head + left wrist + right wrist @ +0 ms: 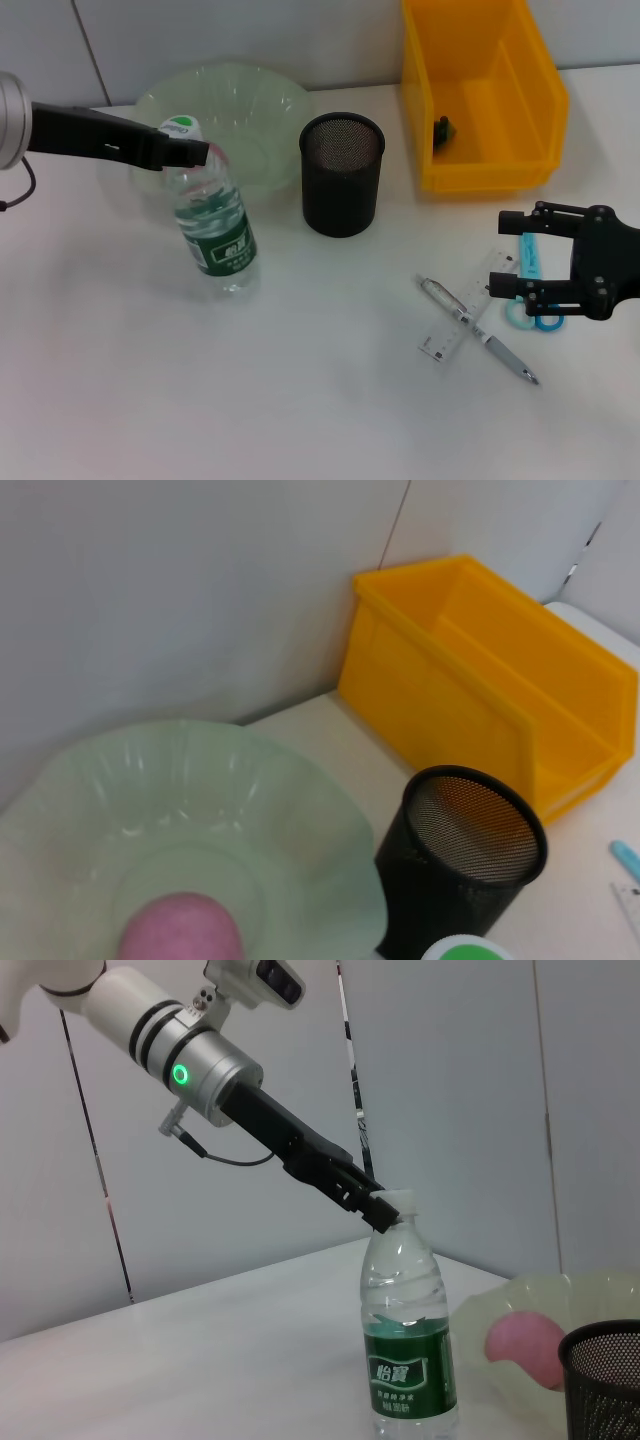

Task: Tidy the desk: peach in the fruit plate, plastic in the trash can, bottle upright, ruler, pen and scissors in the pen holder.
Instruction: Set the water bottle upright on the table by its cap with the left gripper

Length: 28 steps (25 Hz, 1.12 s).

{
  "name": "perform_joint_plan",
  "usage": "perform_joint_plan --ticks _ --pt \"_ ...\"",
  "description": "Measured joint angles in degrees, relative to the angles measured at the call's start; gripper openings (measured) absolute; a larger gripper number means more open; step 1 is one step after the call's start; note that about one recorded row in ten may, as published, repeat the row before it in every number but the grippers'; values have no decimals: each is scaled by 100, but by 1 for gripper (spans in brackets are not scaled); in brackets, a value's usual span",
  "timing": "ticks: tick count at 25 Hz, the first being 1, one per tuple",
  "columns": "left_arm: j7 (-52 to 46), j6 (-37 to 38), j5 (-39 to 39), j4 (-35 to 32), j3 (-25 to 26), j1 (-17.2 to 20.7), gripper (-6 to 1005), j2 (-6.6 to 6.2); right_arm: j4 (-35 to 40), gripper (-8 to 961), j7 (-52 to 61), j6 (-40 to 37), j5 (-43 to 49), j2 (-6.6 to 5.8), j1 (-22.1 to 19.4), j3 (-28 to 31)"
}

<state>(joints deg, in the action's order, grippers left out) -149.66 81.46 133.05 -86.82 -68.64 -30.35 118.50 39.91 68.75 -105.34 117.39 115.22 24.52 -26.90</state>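
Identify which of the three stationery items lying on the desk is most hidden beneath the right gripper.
The scissors, with light blue handles, lie under the right gripper. The pen and the clear ruler lie crossed over each other, the pen in full view, the ruler partly hidden by the gripper's lower finger.

My left end effector [196, 152] covers the neck of the clear plastic water bottle with the green label [215, 225], so I can't tell how firmly the fingers meet there. In my left wrist view only a sliver of its green-and-white cap [466, 949] shows, and the pink peach [181, 929] in the pale green glass fruit plate [330, 810] is cut off at the edge. The blue-handled scissors [532, 280] lie partly under my right end effector [512, 255]. A small dark object [443, 128] in the yellow plastic bin [500, 170] — too small to identify.
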Motion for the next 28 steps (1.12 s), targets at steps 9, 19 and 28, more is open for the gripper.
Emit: perform_joint_plan --ticks 9,19,28 --pt "779 -481 -25 -92 -468 331 437 6 0 802 84 3 -8 0 2 1" --pt "980 -691 -51 -99 -610 444 441 3 0 802 131 23 -31 0 1 0" --pt "982 -690 -51 -89 -577 442 448 -3 0 802 152 20 -42 0 20 0"
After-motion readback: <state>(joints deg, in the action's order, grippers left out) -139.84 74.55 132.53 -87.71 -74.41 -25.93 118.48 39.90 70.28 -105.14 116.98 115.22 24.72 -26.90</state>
